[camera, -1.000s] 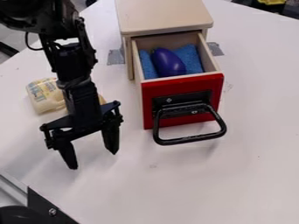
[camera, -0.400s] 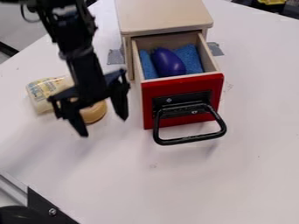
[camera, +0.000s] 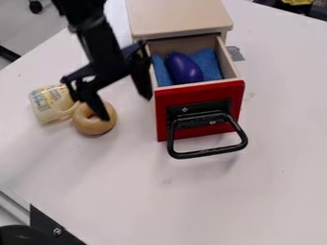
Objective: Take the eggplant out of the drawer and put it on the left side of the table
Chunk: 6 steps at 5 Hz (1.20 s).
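Note:
My gripper (camera: 127, 109) hangs to the left of the drawer, its two fingers spread wide with nothing between them. One finger is beside the drawer's left wall, the other over a doughnut. The purple eggplant (camera: 184, 68) lies inside the pulled-out drawer (camera: 199, 111), which has a red front and a black handle. Blue padding (camera: 206, 63) lines the drawer under and around the eggplant. Part of the white table (camera: 57, 158) stretches out left of the drawer.
A tan ring-shaped doughnut (camera: 96, 125) and a pale bottle with a printed label (camera: 51, 103) lie left of the drawer. The wooden cabinet (camera: 179, 16) stands behind it. A metal rail with a black bracket (camera: 51, 225) is at the lower left.
The gripper has moved up the view and to the right, from the table's left part to the drawer's left side, tilting as it went. The doughnut has come further into sight; the eggplant and drawer have stayed put.

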Available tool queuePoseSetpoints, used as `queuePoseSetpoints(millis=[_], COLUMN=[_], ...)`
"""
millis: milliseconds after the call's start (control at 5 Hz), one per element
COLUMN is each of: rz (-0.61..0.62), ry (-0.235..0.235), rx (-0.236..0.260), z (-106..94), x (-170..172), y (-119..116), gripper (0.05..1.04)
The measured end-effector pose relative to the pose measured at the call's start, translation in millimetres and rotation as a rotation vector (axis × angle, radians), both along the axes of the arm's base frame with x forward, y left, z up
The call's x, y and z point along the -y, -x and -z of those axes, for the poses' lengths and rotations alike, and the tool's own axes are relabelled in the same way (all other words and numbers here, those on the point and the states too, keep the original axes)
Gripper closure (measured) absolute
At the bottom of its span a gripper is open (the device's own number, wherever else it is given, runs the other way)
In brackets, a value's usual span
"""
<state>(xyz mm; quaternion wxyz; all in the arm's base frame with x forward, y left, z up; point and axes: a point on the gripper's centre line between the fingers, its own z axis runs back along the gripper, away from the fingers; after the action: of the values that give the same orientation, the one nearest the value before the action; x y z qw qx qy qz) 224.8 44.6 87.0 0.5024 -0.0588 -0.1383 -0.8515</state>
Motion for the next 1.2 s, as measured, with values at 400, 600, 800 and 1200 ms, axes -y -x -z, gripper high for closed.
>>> queuePoseSetpoints(millis=[400, 600, 800, 1200], rz=[0.11, 0.117, 0.139, 0.148], ry=[-0.001, 0.0, -0.022, -0.062], rx=[0.125, 0.128, 0.119, 0.138], z=[-29.3, -29.2, -19.7, -8.0], x=[25.4, 27.1, 27.5, 20.5], y=[-40.9, -52.7, -58.5, -66.8], gripper=[0.084, 0.084, 0.084, 0.084])
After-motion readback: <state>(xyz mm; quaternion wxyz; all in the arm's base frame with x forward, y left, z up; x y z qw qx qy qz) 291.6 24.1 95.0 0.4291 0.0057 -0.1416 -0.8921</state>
